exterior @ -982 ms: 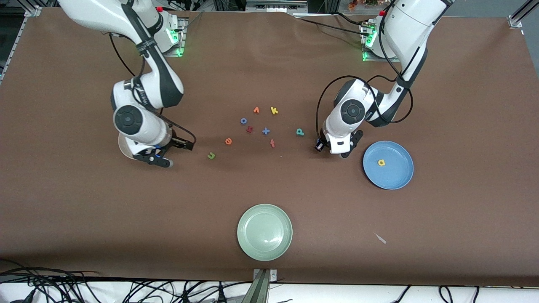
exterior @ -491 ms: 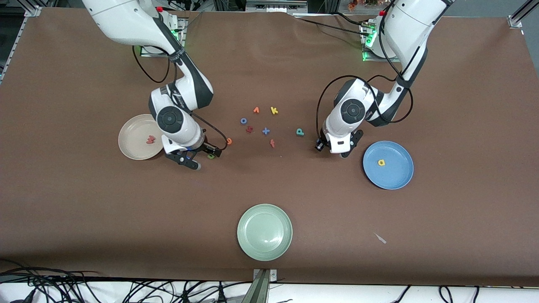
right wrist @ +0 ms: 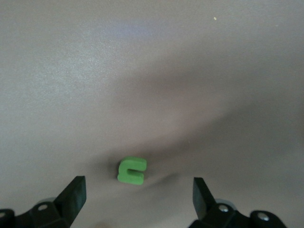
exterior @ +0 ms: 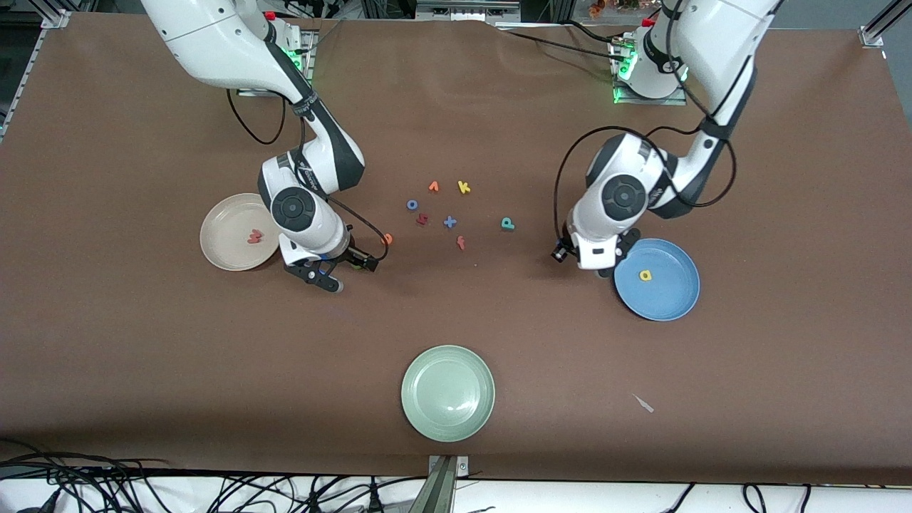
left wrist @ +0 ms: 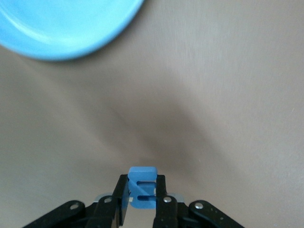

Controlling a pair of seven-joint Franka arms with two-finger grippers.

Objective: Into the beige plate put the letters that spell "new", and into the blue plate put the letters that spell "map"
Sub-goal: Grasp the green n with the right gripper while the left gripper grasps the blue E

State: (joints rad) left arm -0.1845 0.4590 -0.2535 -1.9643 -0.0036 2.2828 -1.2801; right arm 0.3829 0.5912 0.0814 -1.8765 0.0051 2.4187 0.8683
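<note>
A tiny green foam letter n point(right wrist: 131, 170) lies flat on the brown table mat point(exterior: 142, 342), about a plate's width to the right of the round cream-beige plate point(exterior: 222, 249), directly under the right gripper point(right wrist: 137, 199), whose fingers stand spread wide to either side. It looks light and squashy, best pinched across its flat sides. The left gripper point(left wrist: 141, 202), near the round mid-blue plate point(exterior: 673, 299), pinches a small blue foam letter m point(left wrist: 142, 186)
</note>
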